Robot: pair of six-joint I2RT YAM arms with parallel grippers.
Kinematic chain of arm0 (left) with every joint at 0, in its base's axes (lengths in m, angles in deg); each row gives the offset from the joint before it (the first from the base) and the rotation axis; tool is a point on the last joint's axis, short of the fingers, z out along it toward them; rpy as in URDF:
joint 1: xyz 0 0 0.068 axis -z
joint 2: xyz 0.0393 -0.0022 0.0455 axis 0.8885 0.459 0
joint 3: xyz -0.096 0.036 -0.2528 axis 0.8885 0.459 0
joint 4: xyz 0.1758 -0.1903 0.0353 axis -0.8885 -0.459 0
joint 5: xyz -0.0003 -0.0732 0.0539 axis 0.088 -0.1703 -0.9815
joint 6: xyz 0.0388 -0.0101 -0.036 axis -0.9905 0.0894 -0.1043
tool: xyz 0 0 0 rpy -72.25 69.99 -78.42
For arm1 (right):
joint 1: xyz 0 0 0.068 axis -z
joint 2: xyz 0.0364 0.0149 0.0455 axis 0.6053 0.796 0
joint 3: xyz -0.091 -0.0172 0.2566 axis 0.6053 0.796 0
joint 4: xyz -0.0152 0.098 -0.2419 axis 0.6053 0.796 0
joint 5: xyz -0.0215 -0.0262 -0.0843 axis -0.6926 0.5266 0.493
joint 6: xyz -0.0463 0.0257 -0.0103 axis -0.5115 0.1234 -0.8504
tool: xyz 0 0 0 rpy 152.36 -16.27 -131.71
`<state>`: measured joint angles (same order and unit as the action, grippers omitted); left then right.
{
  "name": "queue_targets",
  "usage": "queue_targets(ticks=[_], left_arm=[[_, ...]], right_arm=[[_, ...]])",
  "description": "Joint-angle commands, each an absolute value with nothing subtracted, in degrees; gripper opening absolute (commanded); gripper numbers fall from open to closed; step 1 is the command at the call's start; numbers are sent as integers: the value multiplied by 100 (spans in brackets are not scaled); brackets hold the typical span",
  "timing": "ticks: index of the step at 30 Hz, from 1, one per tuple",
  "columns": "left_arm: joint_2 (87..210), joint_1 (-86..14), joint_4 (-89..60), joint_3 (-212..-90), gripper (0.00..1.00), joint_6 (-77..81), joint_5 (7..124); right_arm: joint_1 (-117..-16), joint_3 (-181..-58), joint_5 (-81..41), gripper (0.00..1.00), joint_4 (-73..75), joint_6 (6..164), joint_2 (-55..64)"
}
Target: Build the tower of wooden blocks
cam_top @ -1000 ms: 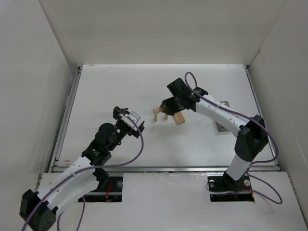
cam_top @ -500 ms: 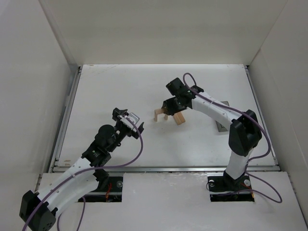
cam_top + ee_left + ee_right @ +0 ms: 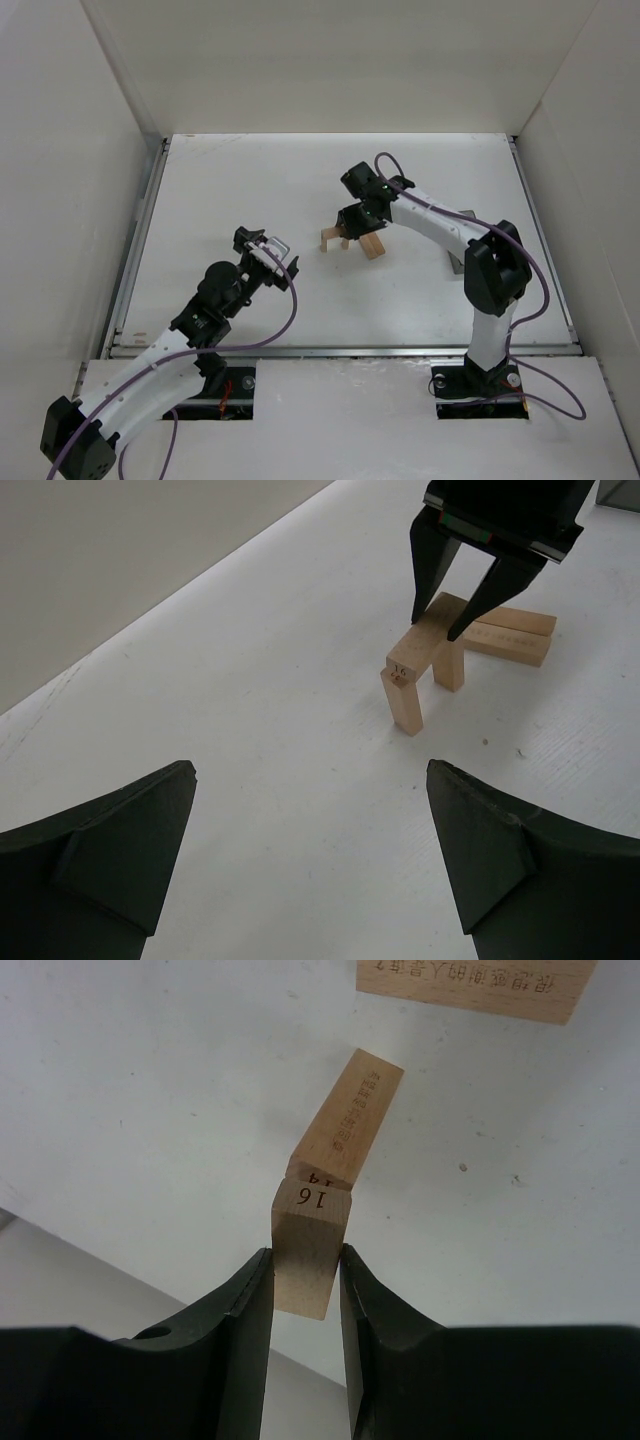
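Observation:
The wood block tower stands mid-table. In the left wrist view a light tan plank marked 16 lies tilted across two upright planks, the near one and the far one. Two more planks lie flat behind them, also seen in the top view. My right gripper comes down from above and is shut on the top plank, its fingers either side of it. My left gripper is open and empty, high over the table to the tower's left, facing it.
A small grey bin sits right of the tower, mostly hidden behind the right arm. White walls enclose the table on three sides. A metal rail runs along the near edge.
The right arm's elbow has swung left and closer to the tower while its gripper stayed on the top plank. The left arm has not moved.

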<state>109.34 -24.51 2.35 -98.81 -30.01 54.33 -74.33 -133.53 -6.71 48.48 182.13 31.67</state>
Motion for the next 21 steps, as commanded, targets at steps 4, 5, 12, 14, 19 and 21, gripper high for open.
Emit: queue_targets(ticks=[4, 5, 12, 14, 19, 21], left_arm=[[10771, -2427, 565, -9805, 100, -2898, 5387], [10771, -2427, 565, -9805, 100, -2898, 5387], [10771, -2427, 618, -9752, 100, -2898, 5387], [10771, -2427, 618, -9752, 100, -2898, 5387], [10771, -2427, 618, -9752, 100, -2898, 5387], [10771, -2427, 670, -9752, 100, -2898, 5387]], right_arm=[[-7390, -13767, -675, 0, 5023, 18331, 3205], [-7390, -13767, -623, 0, 5023, 18331, 3205], [-7390, -13767, -675, 0, 5023, 18392, 3310], [-7390, -13767, -675, 0, 5023, 18392, 3311], [-7390, -13767, -675, 0, 5023, 18445, 3311], [-7390, -13767, -675, 0, 5023, 18445, 3311]])
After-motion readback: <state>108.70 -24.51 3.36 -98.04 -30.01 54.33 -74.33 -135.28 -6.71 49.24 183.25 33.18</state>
